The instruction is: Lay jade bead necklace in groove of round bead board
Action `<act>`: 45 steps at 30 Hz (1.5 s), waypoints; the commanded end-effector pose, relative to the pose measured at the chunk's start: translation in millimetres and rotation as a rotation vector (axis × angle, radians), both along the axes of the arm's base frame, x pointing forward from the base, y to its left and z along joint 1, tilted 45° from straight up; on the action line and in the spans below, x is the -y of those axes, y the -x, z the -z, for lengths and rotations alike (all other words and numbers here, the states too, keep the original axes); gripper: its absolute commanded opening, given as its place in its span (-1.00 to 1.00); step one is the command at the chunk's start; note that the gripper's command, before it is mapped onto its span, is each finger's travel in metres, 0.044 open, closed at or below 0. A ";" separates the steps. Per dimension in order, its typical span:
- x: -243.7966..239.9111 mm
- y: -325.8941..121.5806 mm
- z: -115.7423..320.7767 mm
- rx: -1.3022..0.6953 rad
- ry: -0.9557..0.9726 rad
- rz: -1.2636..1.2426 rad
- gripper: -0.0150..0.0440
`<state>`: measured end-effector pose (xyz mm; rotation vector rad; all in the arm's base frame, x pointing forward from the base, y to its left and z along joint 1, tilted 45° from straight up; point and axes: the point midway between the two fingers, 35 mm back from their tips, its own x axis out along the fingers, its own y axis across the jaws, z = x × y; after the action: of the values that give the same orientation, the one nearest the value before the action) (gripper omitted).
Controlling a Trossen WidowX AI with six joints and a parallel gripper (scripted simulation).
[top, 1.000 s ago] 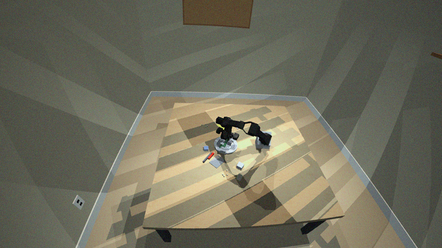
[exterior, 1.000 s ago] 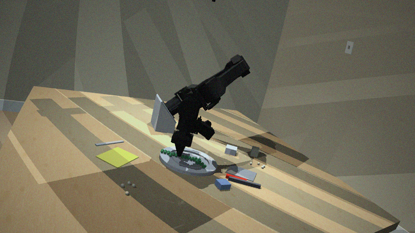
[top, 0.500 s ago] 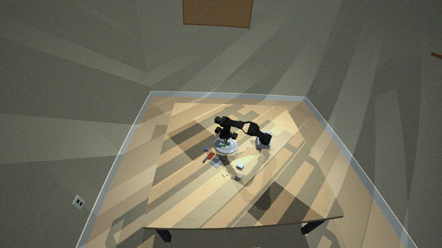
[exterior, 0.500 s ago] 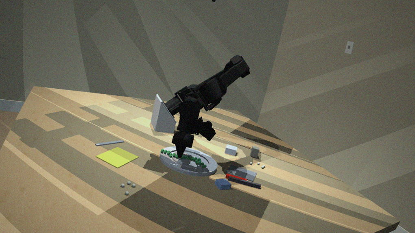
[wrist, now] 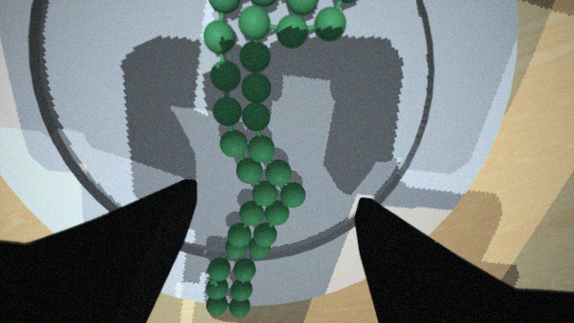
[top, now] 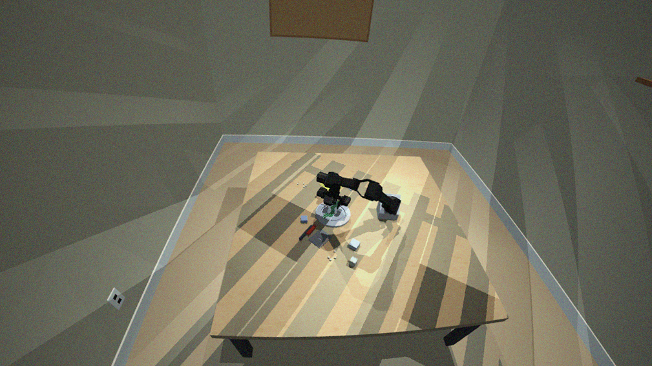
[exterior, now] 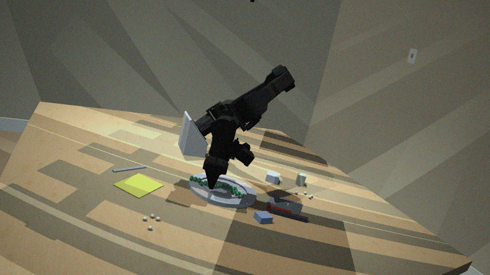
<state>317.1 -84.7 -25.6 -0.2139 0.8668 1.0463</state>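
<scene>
The jade bead necklace (top: 330, 214) (exterior: 233, 189) (wrist: 256, 87) lies bunched across the round grey bead board (exterior: 219, 202) (wrist: 475, 90). In the wrist view its two strands run side by side down the middle, cross the dark ring groove near the bottom and reach the board's rim. More beads fold sideways at the top, where the view cuts them off. My gripper (exterior: 211, 187) (wrist: 278, 199) is open and low over the board. Its fingers stand wide on both sides of the double strand, with visible gaps to the beads.
A yellow pad (exterior: 138, 184), a grey stick (exterior: 129, 168) and small white balls (exterior: 150, 227) lie to one side. A blue block (top: 303, 219) (exterior: 262, 217), a red-and-black tool (top: 310, 230) (exterior: 291, 215), a grey slab (top: 318, 238) and two pale blocks (top: 353, 244) (exterior: 301, 179) lie on the other.
</scene>
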 end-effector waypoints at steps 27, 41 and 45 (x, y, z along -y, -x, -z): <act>15.5 13.3 2.9 -0.015 -0.004 0.008 0.64; 34.2 40.2 20.5 -0.029 -0.009 0.022 0.36; 40.8 38.2 14.4 -0.015 0.007 0.024 0.36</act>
<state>278.7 -124.1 -40.4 -0.1997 0.8856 1.0281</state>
